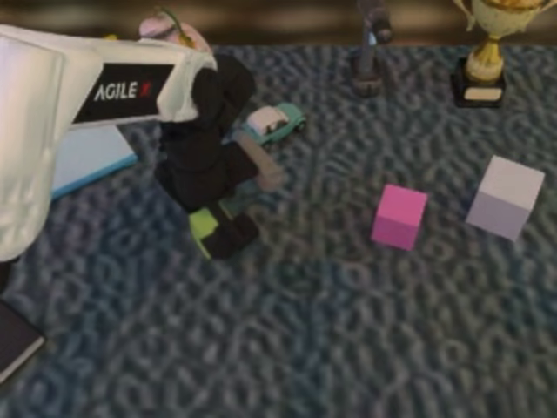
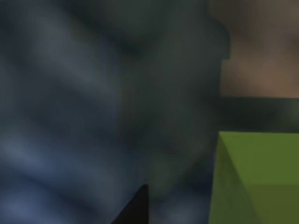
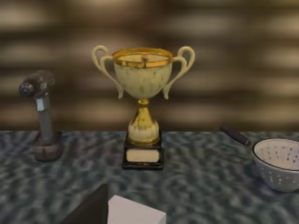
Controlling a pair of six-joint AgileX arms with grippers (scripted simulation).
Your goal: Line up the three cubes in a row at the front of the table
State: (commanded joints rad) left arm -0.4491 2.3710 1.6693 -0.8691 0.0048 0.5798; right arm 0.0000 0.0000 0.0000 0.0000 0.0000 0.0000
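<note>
My left gripper [image 1: 218,232] is low over the table [image 1: 305,331], left of centre, open around the small lime-green cube [image 1: 201,228]. In the left wrist view one dark fingertip [image 2: 136,207] shows, with a strip of table between it and the green cube [image 2: 257,177]. The magenta cube [image 1: 399,217] rests right of centre and the pale lavender cube [image 1: 505,197] farther right. My right arm is outside the top view. In its wrist view one fingertip [image 3: 93,207] shows, with the lavender cube [image 3: 138,212] close beside it at the bottom edge.
At the back stand a gold trophy [image 1: 486,52] and a grey drill [image 1: 370,52]. A teal toy car [image 1: 275,122] lies behind my left gripper, and a light blue notebook [image 1: 87,157] under the left arm. A white colander [image 3: 278,163] sits far right.
</note>
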